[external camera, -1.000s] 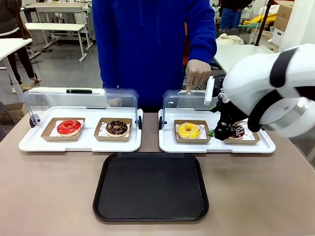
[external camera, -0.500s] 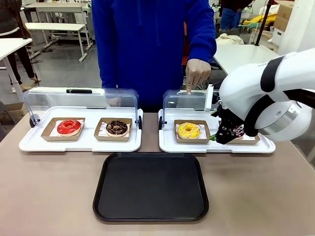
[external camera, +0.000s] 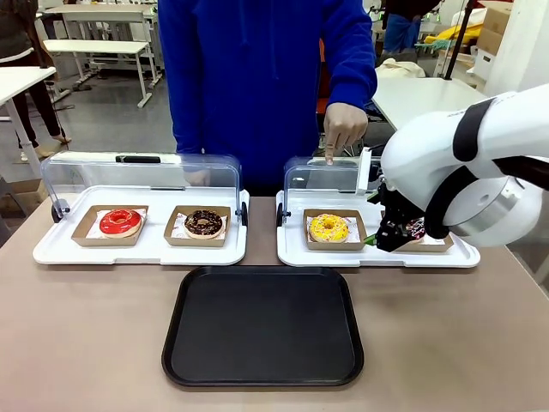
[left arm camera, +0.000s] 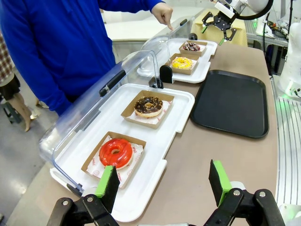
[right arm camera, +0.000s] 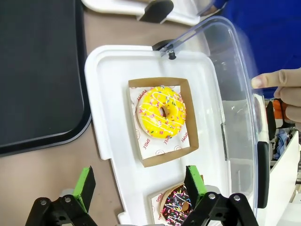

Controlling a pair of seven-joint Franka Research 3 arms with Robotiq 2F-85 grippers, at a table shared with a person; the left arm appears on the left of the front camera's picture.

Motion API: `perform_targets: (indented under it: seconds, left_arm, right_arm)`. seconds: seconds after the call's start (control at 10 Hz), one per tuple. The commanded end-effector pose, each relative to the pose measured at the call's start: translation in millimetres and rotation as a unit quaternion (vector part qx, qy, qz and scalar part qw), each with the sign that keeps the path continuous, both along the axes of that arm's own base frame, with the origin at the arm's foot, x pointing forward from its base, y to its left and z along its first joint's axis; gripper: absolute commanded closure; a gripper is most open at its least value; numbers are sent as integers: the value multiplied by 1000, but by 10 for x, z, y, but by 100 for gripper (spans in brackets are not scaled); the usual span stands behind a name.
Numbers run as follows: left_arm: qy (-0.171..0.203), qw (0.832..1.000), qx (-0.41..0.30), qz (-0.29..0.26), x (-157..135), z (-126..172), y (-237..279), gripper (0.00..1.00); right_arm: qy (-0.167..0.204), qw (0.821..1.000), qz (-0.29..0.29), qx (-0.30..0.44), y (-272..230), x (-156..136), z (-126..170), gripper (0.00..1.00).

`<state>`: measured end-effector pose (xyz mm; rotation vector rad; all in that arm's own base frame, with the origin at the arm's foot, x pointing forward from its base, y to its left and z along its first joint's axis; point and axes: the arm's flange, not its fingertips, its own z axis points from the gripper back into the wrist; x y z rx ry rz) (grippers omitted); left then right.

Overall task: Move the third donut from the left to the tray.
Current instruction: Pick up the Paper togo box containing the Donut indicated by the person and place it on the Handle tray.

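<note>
The third donut from the left (external camera: 328, 227) is yellow-iced with sprinkles and sits in a brown cardboard holder on the right white tray; it also appears as the yellow donut (right arm camera: 162, 113) and the yellow donut (left arm camera: 182, 62). My right gripper (external camera: 377, 238) hangs open just right of it, and in its own view the right gripper (right arm camera: 139, 186) stands a little short of the holder with nothing between its fingers. The black tray (external camera: 262, 326) lies bare at the table's front middle, and the same tray (right arm camera: 37, 70) is at left in the right wrist view. My left gripper (left arm camera: 163, 186) is open, high above the table and well away from the red donut (left arm camera: 115, 151).
A person's hand (external camera: 343, 129) points down at the raised clear lid of the right white tray (external camera: 292, 251). A chocolate sprinkled donut (right arm camera: 176, 207) sits under my right gripper. The left white tray (external camera: 51, 249) holds the red donut (external camera: 120, 221) and a chocolate donut (external camera: 203, 223) under a raised lid.
My right arm has drawn back and lowered slightly over the first half second, then held still. The gripper stays open beside the yellow donut. The person's hand has not moved.
</note>
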<state>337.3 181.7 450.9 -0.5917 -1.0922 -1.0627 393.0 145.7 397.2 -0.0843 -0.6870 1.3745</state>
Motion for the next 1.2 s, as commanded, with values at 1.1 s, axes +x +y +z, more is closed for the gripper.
perform_targets:
  seconds: [1.1]
  left_arm:
    - [-12, 1000, -7, -2, -1, 3, -6, 0]
  right_arm:
    - [22, 996, 12, -91, 296, 892, -466, 0]
